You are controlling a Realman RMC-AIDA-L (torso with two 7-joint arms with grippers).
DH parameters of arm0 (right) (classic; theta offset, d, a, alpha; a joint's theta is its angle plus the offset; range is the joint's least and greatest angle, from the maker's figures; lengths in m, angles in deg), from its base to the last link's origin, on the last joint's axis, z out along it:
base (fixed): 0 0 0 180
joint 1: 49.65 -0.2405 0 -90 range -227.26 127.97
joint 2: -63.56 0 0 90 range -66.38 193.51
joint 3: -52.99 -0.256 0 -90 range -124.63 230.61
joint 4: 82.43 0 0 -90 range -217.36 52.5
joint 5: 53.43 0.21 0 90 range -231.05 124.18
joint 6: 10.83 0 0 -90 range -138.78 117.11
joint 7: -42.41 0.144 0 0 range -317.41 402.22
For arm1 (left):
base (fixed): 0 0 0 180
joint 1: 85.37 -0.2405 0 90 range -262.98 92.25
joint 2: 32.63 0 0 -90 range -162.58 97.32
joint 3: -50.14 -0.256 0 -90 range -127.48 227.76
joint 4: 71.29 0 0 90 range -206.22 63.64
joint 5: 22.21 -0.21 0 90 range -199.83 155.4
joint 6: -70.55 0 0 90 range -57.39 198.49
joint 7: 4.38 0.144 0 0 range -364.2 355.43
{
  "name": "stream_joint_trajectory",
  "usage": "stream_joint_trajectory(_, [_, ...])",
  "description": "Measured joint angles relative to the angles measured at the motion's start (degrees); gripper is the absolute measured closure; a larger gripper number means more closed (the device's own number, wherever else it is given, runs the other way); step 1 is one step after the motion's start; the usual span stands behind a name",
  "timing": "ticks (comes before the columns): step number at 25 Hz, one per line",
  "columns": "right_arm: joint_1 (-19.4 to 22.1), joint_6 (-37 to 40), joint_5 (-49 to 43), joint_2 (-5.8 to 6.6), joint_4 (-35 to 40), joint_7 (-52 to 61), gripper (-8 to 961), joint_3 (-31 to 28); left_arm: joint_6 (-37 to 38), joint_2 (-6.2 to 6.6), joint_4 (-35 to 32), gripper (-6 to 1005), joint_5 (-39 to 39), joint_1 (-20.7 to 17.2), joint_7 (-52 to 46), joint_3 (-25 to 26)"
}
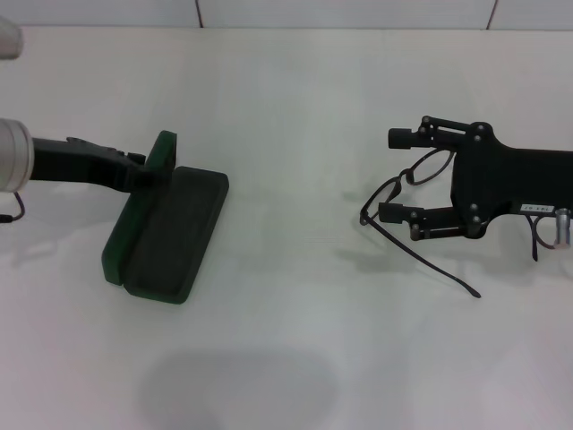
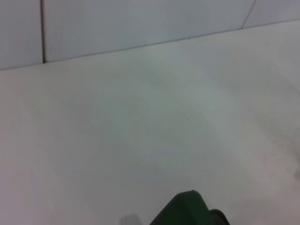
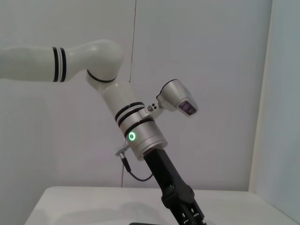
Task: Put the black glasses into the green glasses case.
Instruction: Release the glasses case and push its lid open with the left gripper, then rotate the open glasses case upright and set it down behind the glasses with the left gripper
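So the green glasses case (image 1: 166, 228) is laid open on the white table (image 1: 295, 358), on the left side, with nothing seen inside it. Its lid is stood up on edge along the left of the tray, and the lid's far end is not yet pinched by the left gripper (image 1: 143, 170), which is still closing there. A green corner of the case (image 2: 185, 211) is caught in the left wrist view too.

Well apart on the right, the black glasses (image 1: 407, 202) are rested on the table, framed between the wide-open fingers of the right gripper (image 1: 403, 175). Nothing is gripped there; one temple arm is trailed toward the near side.
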Motion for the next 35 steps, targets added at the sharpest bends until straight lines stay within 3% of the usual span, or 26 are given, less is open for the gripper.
stream_joint_trajectory(2, [-0.03,-0.07,0.0,0.05,0.0,0.0,105,0.0,0.49,0.48,0.42,286,0.01,0.63,-0.82,0.23])
stream_joint_trajectory(4, [-0.04,-0.09,0.0,0.08,0.0,0.0,105,0.0,0.63,0.76,0.75,527,-0.01,0.97,-0.99,0.29])
stream_joint_trajectory(10, [-0.06,-0.14,0.0,0.1,0.0,-0.54,106,0.0,0.71,1.11,1.02,729,-2.62,1.75,-1.87,0.04])
stream_joint_trajectory(15, [-0.04,-0.11,0.0,0.1,0.0,-0.59,106,0.0,0.31,1.12,-0.02,805,-2.8,2.61,-1.62,0.22])
stream_joint_trajectory(20, [0.22,0.23,0.01,-0.02,0.0,-1.01,107,0.0,-0.03,1.6,-0.21,787,-1.28,5.62,2.07,1.51])
stream_joint_trajectory(24, [0.36,0.36,-0.38,-0.51,-0.01,-1.31,107,0.33,-0.14,1.7,0.47,772,-0.36,9.95,12.3,1.58])
stream_joint_trajectory(28, [0.23,0.24,-3.06,-1.7,-0.01,-1.34,107,0.26,-0.19,1.69,4.32,757,-0.68,16.6,23.9,0.87])
stream_joint_trajectory(29, [0.22,0.17,-3.6,-2.02,-0.01,-1.39,107,0.26,-0.19,1.69,4.32,753,-0.68,16.6,23.9,0.87])
stream_joint_trajectory(30, [0.22,0.07,-4.04,-2.3,-0.01,-1.54,107,0.24,-0.21,1.69,10.19,750,-1.02,22.46,30.51,-0.89])
stream_joint_trajectory(35, [0.48,-0.12,-4.47,-3.35,-0.51,-2.69,108,0.21,-2.69,1.03,17.75,731,-2.42,29.08,35.01,-4.1])
